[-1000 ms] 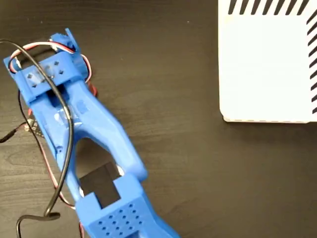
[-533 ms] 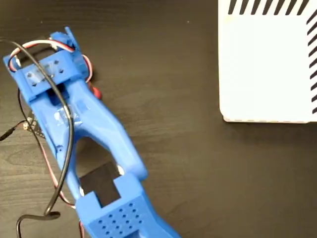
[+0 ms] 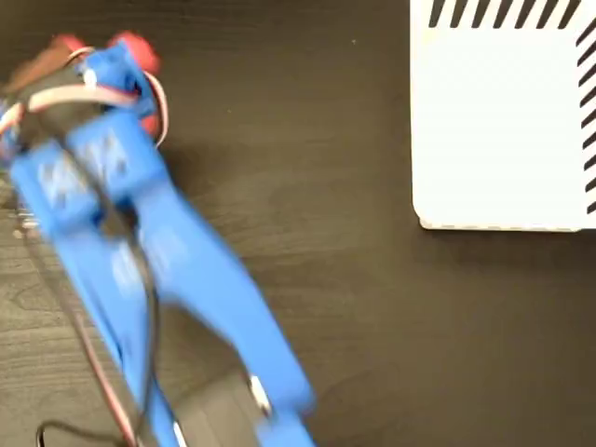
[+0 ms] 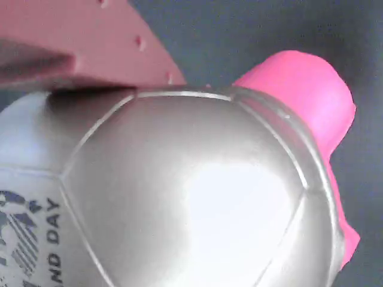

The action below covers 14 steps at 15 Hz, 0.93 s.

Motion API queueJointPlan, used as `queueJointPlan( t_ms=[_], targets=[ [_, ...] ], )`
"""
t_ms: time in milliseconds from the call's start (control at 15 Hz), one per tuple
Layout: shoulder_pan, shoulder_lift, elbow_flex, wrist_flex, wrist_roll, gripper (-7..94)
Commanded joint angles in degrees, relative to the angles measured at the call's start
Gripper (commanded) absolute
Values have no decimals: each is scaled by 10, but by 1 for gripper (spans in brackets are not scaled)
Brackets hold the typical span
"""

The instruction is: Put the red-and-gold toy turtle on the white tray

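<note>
Table top (image 3: 335, 307): all I get from my fixed view is one dark, near-black surface with a faint wood grain running roughly left to right; it fills the picture edge to edge.
Table finish: matte, with a soft paler sheen toward the lower middle and lower left.
Light: even and from above as far as I can judge; a soft shadow lies on the table just under the white tray at right.
Wrist view background: a blurred dark grey-blue patch (image 4: 239, 36) at the top and right edge, too soft for me to read any grain.
Walls, floor, windows: outside both my views.
</note>
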Motion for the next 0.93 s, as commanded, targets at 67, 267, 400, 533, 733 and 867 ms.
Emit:
queueJointPlan(
  t_ms=[67,267,400,533,733,867],
  targets=[
    [4,149,29,-23,61,0],
    [108,203,30,-4,92,0],
    [206,221,20,31,88,0],
    [297,212,-13,86,65,0],
    [417,110,-97,113,54,0],
    [469,9,-187,118,84,0]
  ],
)
